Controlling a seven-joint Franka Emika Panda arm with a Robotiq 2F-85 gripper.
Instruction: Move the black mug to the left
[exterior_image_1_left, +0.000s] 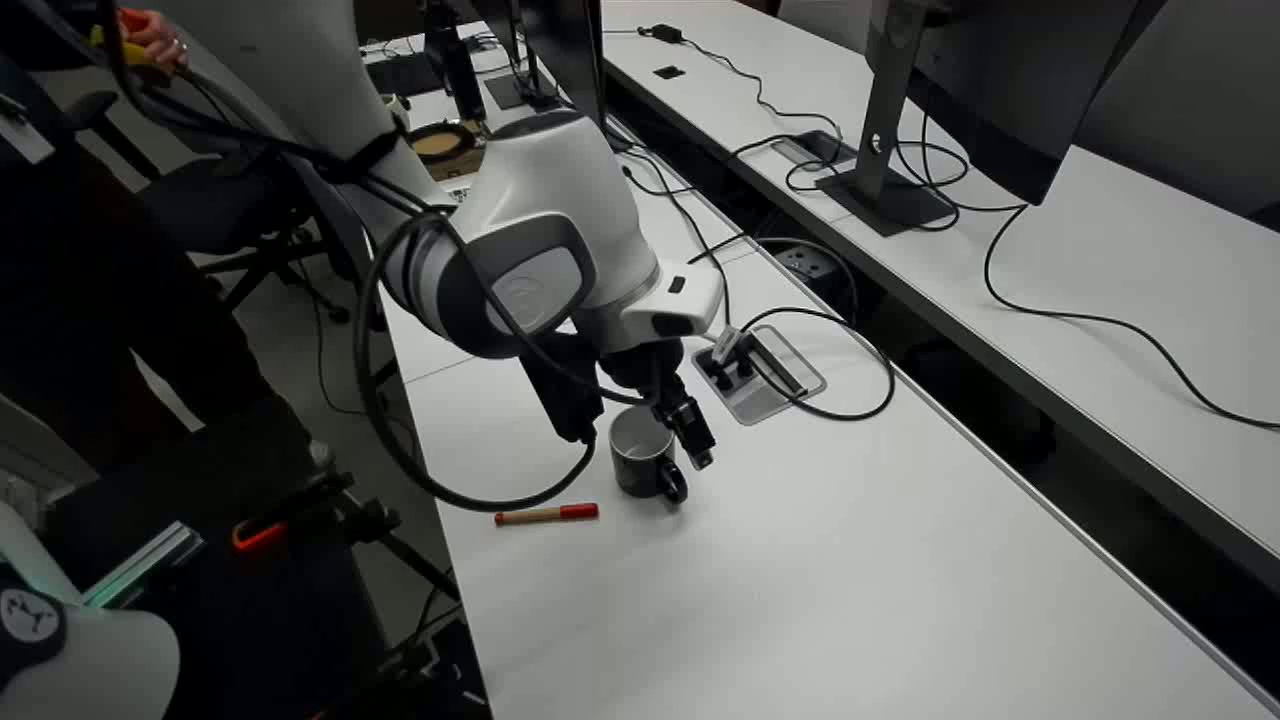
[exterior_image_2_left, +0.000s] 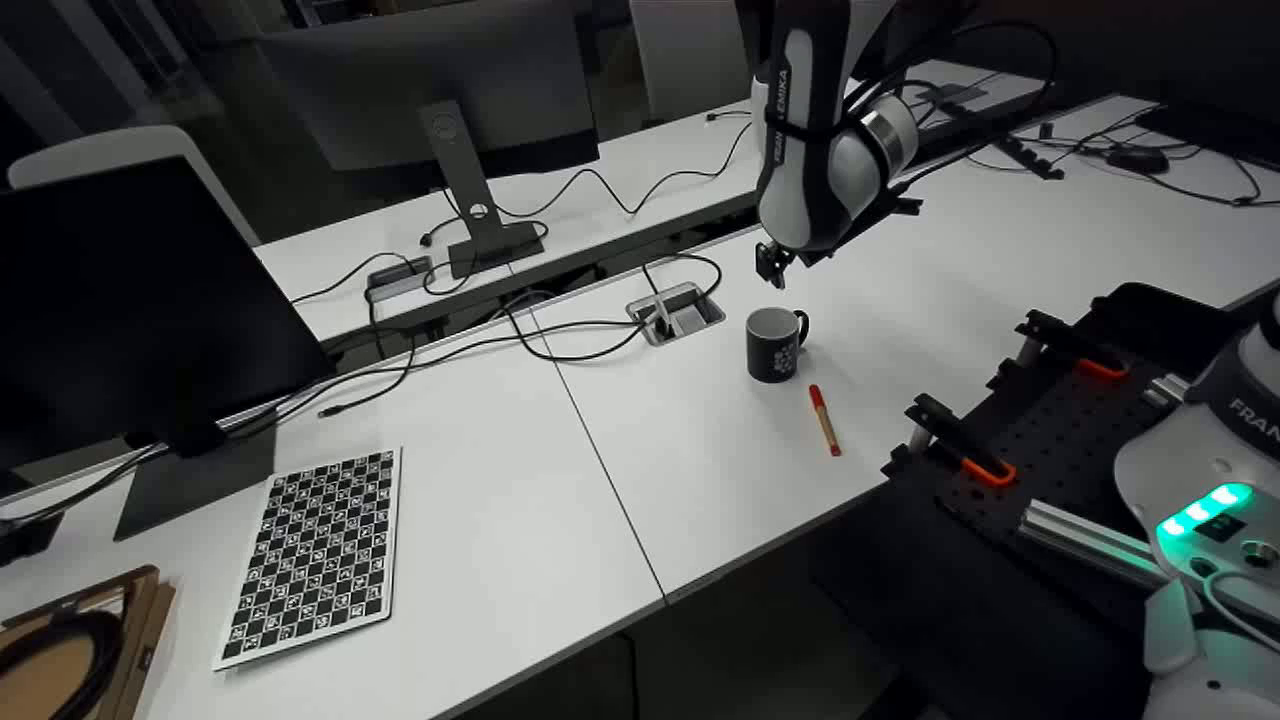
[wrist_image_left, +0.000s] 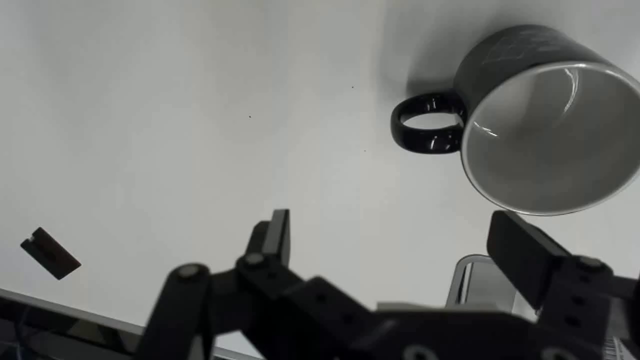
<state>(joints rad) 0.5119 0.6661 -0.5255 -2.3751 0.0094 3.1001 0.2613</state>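
Observation:
The black mug (exterior_image_1_left: 636, 472) stands upright on the white table, with a grey-white interior. It also shows in an exterior view (exterior_image_2_left: 770, 350), with a white print on its side. In the wrist view the mug (wrist_image_left: 532, 130) is at upper right, its loop handle pointing left. My gripper (wrist_image_left: 391, 214) is open and empty, its fingers wide apart; the fingertips are well above the mug's rim, not touching it. In the exterior views the gripper (exterior_image_1_left: 692, 440) appears beside the mug and the gripper (exterior_image_2_left: 772, 268) appears above and behind it.
A red-and-tan pen (exterior_image_1_left: 547, 514) lies near the mug; it also shows in an exterior view (exterior_image_2_left: 825, 420). A recessed socket box (exterior_image_2_left: 676, 312) with looping cables is set in the table near the mug. A checkered board (exterior_image_2_left: 315, 555) and a monitor (exterior_image_2_left: 150, 310) stand farther along the table.

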